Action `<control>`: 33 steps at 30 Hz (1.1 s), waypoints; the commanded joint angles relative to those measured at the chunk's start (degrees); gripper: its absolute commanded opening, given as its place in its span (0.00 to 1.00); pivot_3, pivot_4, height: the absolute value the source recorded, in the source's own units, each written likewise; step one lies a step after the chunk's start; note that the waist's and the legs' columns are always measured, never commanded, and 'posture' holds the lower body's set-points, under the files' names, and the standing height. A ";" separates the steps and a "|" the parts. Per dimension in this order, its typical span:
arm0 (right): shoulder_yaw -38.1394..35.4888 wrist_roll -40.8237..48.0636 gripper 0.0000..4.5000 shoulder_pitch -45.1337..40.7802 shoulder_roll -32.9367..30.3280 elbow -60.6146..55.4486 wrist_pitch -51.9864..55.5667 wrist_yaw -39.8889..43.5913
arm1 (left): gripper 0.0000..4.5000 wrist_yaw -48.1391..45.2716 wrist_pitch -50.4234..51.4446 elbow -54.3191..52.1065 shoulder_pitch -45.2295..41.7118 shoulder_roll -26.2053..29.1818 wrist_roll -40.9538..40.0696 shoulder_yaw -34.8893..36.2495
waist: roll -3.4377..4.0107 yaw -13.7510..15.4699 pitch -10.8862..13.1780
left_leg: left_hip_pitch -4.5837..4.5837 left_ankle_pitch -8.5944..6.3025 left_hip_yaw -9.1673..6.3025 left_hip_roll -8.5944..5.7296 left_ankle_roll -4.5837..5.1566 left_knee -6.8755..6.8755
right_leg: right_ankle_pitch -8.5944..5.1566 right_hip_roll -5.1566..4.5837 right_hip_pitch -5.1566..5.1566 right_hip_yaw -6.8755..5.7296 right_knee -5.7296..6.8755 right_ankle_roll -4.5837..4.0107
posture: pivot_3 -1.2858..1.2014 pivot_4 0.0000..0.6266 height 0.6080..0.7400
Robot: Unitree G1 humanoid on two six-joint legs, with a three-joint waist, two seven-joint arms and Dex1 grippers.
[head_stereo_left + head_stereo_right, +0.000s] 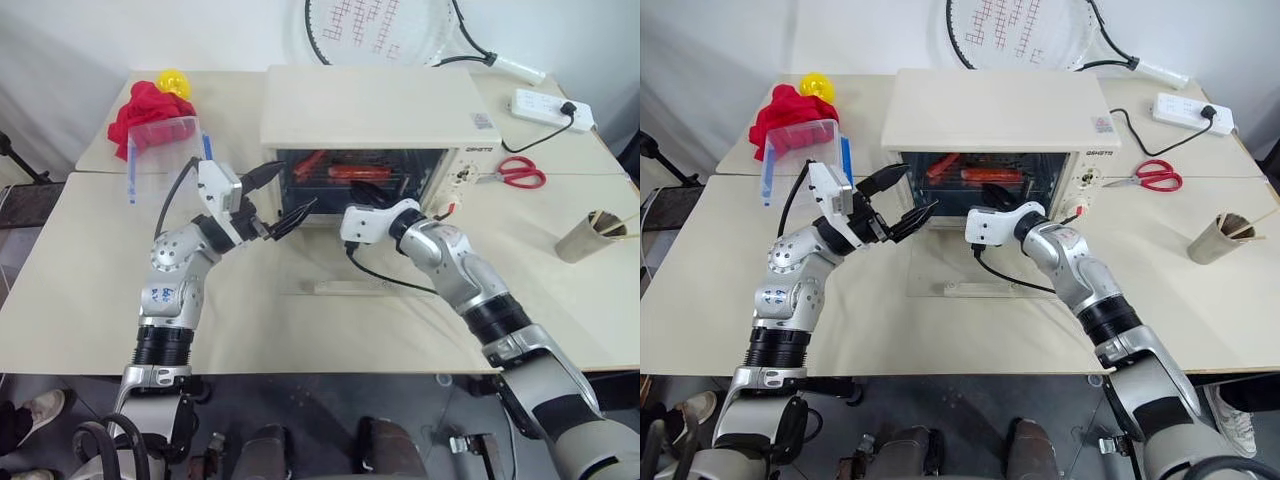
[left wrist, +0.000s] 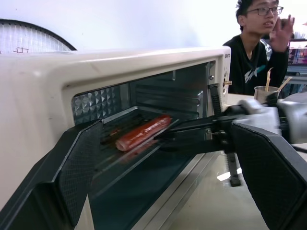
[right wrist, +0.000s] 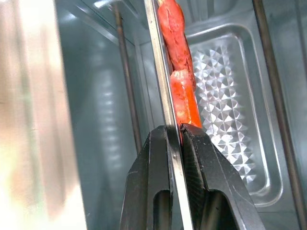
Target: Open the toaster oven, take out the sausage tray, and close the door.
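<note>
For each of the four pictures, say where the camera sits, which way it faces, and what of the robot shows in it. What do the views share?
Head views: from above, looking down at the toaster oven, door open; both arms.
Left wrist view: beside the oven, looking in; open left gripper.
Right wrist view: at the oven mouth; right gripper shut on the sausage tray rim.
Shared: the oven's inside, with sausages.

In the head views the right gripper [image 3: 175,136] reaches into the toaster oven [image 1: 370,105] but its fingertips still show, the sausage tray [image 3: 165,91] shows little beyond its edge, and the racket [image 1: 1020,30] is cut off at the upper edge.
</note>
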 commanded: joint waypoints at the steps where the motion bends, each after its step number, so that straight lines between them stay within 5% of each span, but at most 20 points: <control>1: -2.83 1.14 0.08 1.16 -0.44 -10.27 1.54 1.68 | 1.00 0.46 -0.98 1.42 -1.58 0.50 0.59 0.70 | 0.00 0.03 0.00 | 0.00 0.00 0.00 0.00 0.00 0.01 | 0.00 0.00 0.00 0.00 0.01 0.00 | 0.52 0.24 1.00; 10: -3.96 -0.06 0.08 13.19 -0.50 -28.06 9.50 8.04 | 1.00 -1.74 -0.46 4.02 -3.49 1.21 0.49 0.43 | 0.00 0.27 0.00 | -0.01 0.00 0.00 0.00 0.00 0.15 | 0.00 0.00 0.03 0.00 0.09 0.00 | 0.52 0.24 1.00; 18: -4.87 0.93 0.08 13.57 0.96 -27.39 11.24 7.23 | 1.00 -2.91 -0.32 4.50 -3.90 1.32 0.45 0.22 | -0.01 0.15 0.00 | 0.00 0.00 0.02 0.01 -0.01 0.17 | 0.00 0.00 0.03 0.01 0.10 0.00 | 0.52 0.24 1.00; 24: -4.12 -1.74 0.43 7.65 0.16 -17.95 10.27 3.71 | 1.00 -2.62 -0.15 3.75 -3.08 1.25 0.31 0.47 | -0.01 0.17 0.00 | 0.00 0.00 0.01 0.00 0.00 0.23 | 0.00 0.00 0.03 0.01 0.13 0.00 | 0.52 0.24 1.00; 33: -1.68 -2.33 0.43 0.05 1.80 -3.08 5.53 -0.82 | 1.00 -2.64 0.55 2.82 -2.23 1.45 -0.05 0.70 | 0.00 -0.10 -0.01 | 0.01 0.01 -0.01 0.02 -0.01 0.22 | 0.00 0.00 0.03 0.01 0.20 0.00 | 0.52 0.24 1.00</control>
